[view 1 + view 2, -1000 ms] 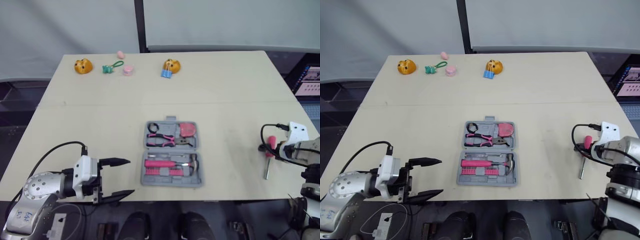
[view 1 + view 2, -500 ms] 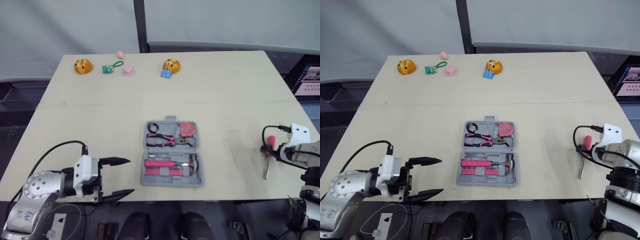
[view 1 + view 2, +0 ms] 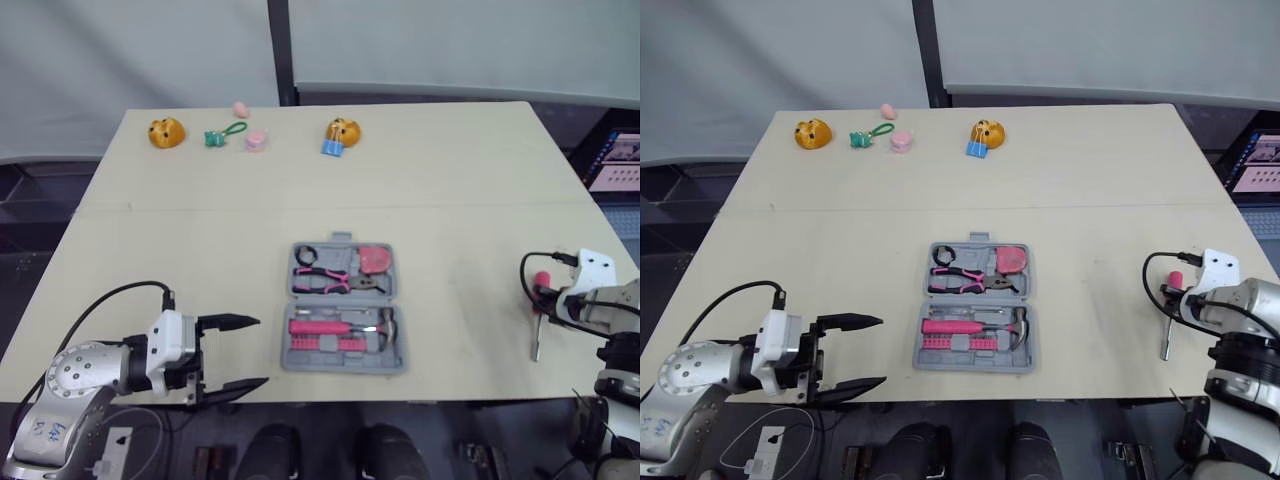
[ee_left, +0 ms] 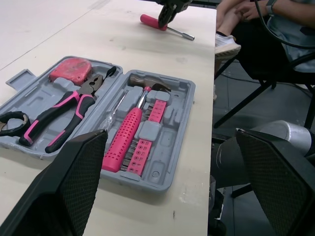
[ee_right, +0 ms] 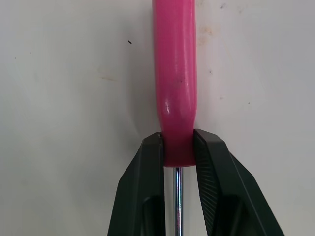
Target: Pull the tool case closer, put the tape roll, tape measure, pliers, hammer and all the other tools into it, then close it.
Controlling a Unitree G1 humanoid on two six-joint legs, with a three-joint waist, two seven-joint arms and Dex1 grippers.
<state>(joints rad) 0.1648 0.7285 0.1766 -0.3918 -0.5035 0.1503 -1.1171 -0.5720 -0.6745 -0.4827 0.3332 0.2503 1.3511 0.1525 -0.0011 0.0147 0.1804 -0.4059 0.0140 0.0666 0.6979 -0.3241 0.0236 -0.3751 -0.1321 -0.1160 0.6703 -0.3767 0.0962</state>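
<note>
The screwdriver (image 5: 174, 73) is the thing to mind. It lies near the right side of the table (image 3: 200, 240), well apart from the open tool case (image 4: 167, 172), with its pink handle pointing away from you and its thin steel shaft toward the front edge. Expect it to be light and stiff. The handle looks smooth and glossy, so it may slip or swivel under a narrow grip.

Your right pincer (image 5: 177, 137) is clenched on the very end of the handle, just where the shaft comes out. That hold is likely off balance, since most of the handle juts past the fingers, so carry it gently and level. A hold nearer the middle of the handle would probably be steadier. I cannot tell whether the tool is off the table yet.

The right arm sits at the table's right edge, with the wrist bent down over the tool. Your left pincer (image 3: 260, 352) is released, fingers spread wide, held above the table by the front edge and pointing toward the case, near it but not touching.
</note>
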